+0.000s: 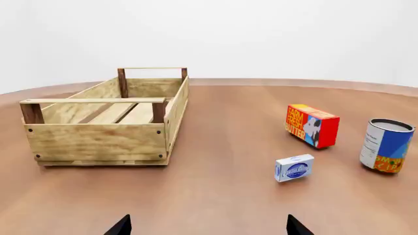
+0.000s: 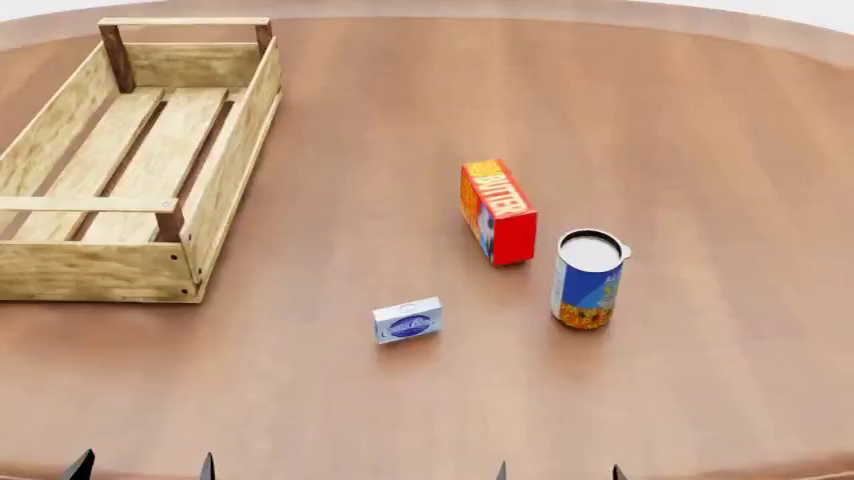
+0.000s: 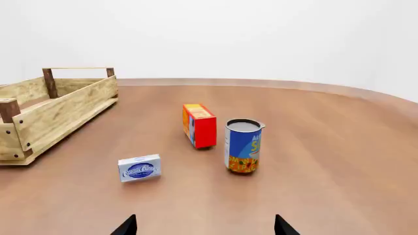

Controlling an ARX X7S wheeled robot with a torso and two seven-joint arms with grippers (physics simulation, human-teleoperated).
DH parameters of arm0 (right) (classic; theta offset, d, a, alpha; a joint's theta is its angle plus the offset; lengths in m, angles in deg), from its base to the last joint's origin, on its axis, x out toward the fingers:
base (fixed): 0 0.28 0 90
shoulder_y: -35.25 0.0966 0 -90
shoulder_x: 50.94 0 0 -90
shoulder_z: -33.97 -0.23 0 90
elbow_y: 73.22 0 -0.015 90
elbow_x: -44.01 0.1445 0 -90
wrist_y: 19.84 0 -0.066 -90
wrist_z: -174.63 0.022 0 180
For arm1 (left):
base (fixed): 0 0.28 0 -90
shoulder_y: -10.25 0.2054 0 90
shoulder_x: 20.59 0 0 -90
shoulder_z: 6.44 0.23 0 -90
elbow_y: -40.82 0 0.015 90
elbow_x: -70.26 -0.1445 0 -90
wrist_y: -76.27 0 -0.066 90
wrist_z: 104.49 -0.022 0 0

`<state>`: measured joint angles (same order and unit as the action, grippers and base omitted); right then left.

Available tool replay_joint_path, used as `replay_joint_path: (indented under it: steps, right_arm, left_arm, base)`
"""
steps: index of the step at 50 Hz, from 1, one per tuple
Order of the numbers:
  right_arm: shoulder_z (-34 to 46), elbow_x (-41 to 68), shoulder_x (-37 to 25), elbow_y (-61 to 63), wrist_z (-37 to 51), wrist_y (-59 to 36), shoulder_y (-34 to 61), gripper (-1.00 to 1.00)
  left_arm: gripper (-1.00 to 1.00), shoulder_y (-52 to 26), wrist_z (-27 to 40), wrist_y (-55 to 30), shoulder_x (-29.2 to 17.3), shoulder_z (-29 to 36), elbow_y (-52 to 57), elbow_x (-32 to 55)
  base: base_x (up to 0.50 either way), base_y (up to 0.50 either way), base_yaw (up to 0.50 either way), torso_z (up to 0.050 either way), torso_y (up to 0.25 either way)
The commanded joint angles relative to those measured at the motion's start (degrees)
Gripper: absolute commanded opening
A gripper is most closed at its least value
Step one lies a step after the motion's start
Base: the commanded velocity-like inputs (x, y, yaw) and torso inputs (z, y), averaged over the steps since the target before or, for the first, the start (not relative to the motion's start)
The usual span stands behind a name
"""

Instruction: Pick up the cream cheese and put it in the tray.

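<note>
Currently both the left gripper point(image 2: 140, 467) and right gripper point(image 2: 558, 470) wait spread apart and empty, while the cream cheese point(image 2: 407, 321) lies on the table point(image 2: 400, 120), with the tray point(image 2: 227, 165) at its ten o'clock, so descend squarely over the box.

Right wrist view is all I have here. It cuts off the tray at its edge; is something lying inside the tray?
Observer: No. The head view shows most of the tray: only bare slats inside.
Operator: Where is the left hand?
Observer: The left hand is low at the near table edge, in front of the tray, open.
Operator: Which hand is nearer the cream cheese?
Observer: The right hand; the cream cheese lies between both, closer to its side.
</note>
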<state>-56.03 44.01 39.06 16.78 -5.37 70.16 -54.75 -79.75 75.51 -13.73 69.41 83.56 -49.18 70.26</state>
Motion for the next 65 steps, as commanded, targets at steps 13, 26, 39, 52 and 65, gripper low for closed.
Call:
replay_joint_path:
  steps: [13,26,39,52,65]
  right_arm:
    - [2.96,0.86,-2.89,-0.34,5.62,1.49,0.40,1.00]
    - [4.25,-0.70,-4.17,3.95,8.85,15.43,-3.55,1.00]
    - [2.49,-5.43,-3.95,5.14,16.65,33.40,-6.58,1.00]
    - [1.83,-10.83,-4.14,3.87,22.39,43.09,-7.74,1.00]
    - [2.34,-12.08,-5.13,3.73,25.26,47.09,-8.19,1.00]
  left_arm:
    - [1.00,0.45,7.07,4.73,-2.87,1.57,1.71,1.28]
    - [1.00,4.58,10.62,25.53,-3.69,1.09,4.56,0.75]
    - [1.00,7.36,16.30,43.51,-3.74,-0.04,4.22,-4.06]
    - [1.00,8.12,22.37,53.23,-3.68,-1.72,2.97,-10.12]
    - [1.00,6.67,25.00,53.32,-4.93,-1.51,1.77,-9.11]
  base:
    - [0.00,0.00,0.00,0.000,0.000]
    - [0.00,0.00,0.00,0.000,0.000]
    - [0.00,0.00,0.00,0.000,0.000]
    - [0.00,0.00,0.00,0.000,0.000]
    - [0.00,0.00,0.00,0.000,0.000]
